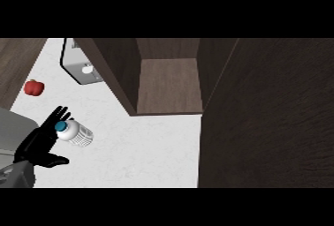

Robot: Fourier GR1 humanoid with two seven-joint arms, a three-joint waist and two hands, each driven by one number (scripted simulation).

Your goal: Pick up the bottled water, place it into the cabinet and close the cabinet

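Note:
The bottled water (77, 134), white and ribbed with a blue cap, is on the white counter (143, 150) at the left, its cap end pointing up-left. My left hand (38, 142) comes in from the lower left. Its fingers (53, 118) are straight and lie against the bottle's cap side, and the thumb (56, 161) sticks out to the right below the bottle. The hand is open and not curled round the bottle. The dark wood cabinet (168, 88) is open at the top centre, showing a bare brown shelf. Its door (267, 114) fills the right side. My right hand is out of sight.
A red bell pepper (34, 87) lies on the counter at the far left. A grey appliance (82, 67) stands at the back left beside the cabinet's left wall (117, 70). White counter stretches between the bottle and the cabinet door.

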